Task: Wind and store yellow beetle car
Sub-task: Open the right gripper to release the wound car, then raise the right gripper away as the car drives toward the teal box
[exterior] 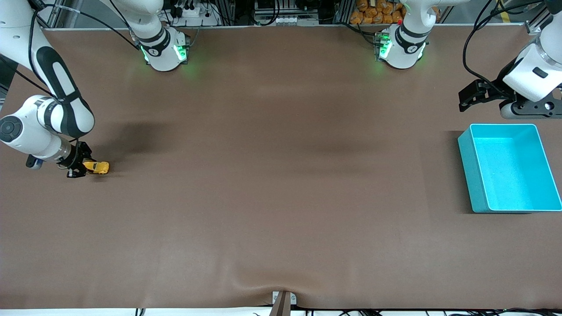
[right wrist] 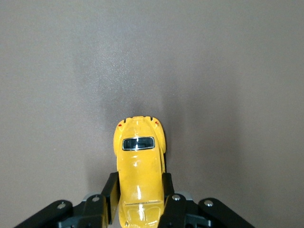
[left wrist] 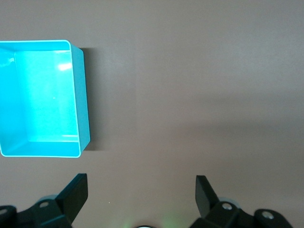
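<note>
At the middle left of the front view, the right gripper (exterior: 83,169) has its jaws clenched on the yellow car (exterior: 97,167) low on the desk (exterior: 272,184), while the left gripper (exterior: 472,97) waits released above the still empty blue bin (exterior: 466,158).

Brown matte table cover (exterior: 272,197), soft shadows; metal frame rail (exterior: 272,13), cables, orange items (exterior: 373,13) along top edge.
</note>
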